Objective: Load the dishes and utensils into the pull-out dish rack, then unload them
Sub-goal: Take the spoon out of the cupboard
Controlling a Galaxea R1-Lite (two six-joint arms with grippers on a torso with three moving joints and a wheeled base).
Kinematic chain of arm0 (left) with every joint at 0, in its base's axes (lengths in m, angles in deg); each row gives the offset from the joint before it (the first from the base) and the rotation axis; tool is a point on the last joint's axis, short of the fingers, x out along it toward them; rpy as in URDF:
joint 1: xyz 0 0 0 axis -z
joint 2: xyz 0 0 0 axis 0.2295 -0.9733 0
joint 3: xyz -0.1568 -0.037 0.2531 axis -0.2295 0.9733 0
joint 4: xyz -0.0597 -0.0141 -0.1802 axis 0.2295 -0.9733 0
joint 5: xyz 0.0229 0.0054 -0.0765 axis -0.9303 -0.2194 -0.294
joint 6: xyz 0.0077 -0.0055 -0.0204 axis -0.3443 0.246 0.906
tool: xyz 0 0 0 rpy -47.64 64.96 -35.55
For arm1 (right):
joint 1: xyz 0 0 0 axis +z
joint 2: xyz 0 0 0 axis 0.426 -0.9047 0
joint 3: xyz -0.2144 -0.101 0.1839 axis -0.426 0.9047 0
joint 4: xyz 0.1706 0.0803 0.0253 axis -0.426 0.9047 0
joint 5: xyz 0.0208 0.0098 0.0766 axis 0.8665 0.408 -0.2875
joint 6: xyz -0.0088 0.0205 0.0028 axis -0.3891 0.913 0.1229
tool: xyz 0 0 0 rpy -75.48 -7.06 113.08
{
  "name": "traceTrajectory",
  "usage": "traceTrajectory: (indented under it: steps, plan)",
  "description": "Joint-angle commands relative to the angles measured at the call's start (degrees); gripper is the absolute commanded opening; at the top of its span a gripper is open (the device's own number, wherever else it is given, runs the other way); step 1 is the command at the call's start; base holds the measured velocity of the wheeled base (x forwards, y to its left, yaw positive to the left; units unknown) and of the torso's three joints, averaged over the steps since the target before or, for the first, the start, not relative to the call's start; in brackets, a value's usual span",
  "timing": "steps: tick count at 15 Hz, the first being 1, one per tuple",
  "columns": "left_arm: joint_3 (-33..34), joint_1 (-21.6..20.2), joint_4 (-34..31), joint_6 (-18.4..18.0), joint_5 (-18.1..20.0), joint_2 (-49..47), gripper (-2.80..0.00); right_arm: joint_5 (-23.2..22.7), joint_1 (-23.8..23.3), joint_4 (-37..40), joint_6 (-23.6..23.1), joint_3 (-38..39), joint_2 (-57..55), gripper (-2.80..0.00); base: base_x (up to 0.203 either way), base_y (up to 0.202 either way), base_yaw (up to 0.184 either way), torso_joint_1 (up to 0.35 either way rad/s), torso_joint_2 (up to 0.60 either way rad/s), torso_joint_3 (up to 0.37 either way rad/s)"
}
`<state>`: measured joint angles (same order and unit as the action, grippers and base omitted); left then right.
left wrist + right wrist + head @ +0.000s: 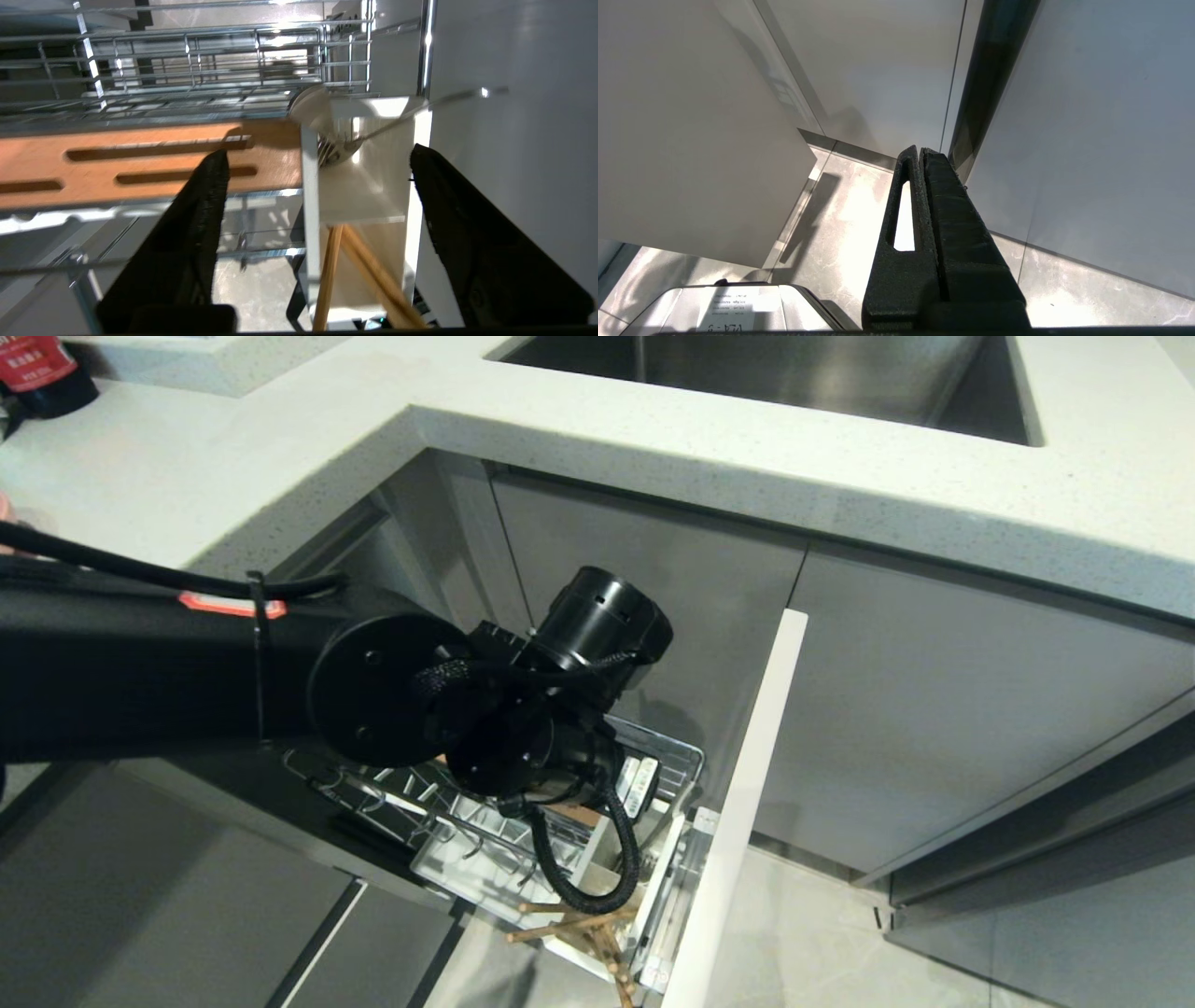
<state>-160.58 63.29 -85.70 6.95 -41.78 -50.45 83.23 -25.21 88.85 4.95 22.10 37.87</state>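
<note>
The pull-out dish rack stands drawn out below the counter, its chrome wires and slotted wooden strip empty. In its white utensil caddy lies the silver fork, handle sticking out past the rim. The wooden chopsticks stand crossed in the neighbouring compartment. My left gripper hangs just above the caddy, open, with nothing between its fingers. The left wrist hides it in the head view. The dishes are out of view. My right gripper is shut and parked low by the cabinets.
The rack's cabinet front stands edge-on at the right of the rack. Above are the white countertop and steel sink. A dark bottle stands far left. Grey cabinet doors and tiled floor surround the right arm.
</note>
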Motion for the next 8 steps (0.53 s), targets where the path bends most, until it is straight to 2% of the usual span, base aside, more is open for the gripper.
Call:
traceTrajectory:
  steps: [1, 8]
  plan:
    - [-0.01, -0.1, 1.51, 0.11, -0.17, -2.15, 0.0, 0.02, 0.0, -0.02, 0.0, 0.0, -0.05, -2.8, 0.0, 0.0, 0.0, 0.0, 0.0, 0.0]
    - [-1.01, -1.23, 2.97, 0.15, -0.17, -5.65, 0.0, -0.06, 0.0, -0.02, 0.0, 0.0, -0.05, -2.8, 0.0, 0.0, 0.0, 0.0, 0.0, 0.0]
